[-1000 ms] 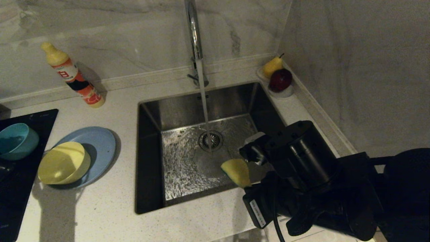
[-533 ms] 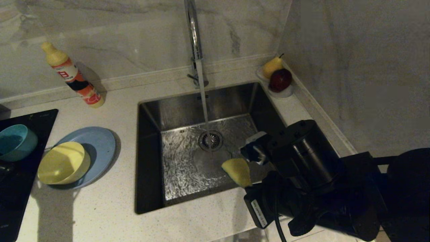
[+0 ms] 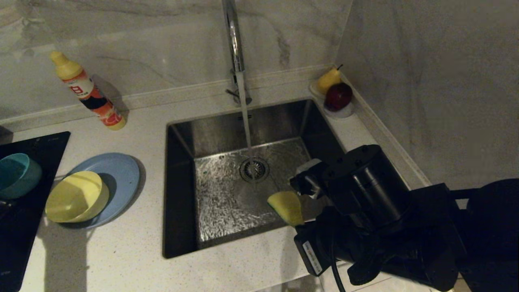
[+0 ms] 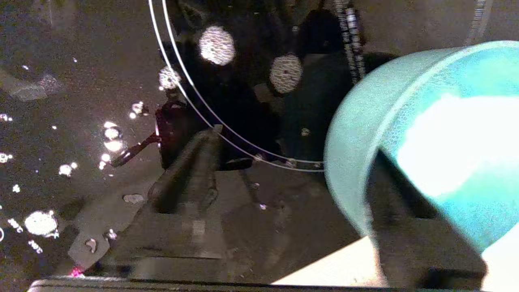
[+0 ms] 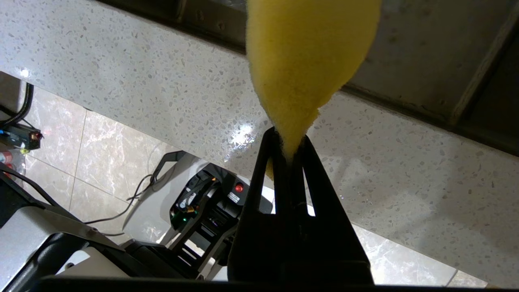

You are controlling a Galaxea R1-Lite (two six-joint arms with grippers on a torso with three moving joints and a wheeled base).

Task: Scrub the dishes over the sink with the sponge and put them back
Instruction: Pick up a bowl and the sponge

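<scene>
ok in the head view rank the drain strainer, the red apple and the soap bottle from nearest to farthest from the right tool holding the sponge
Measured from the right tool, shut on the sponge:
1. Drain strainer, in the sink floor just beside it.
2. Red apple, in the back right corner.
3. Soap bottle, far left by the wall.

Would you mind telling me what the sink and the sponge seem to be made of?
Sink: apparently brushed stainless steel, with a grey, dull metallic sheen. Sponge: soft yellow foam with a fuzzy surface, pinched thin where the right gripper squeezes it.
</scene>
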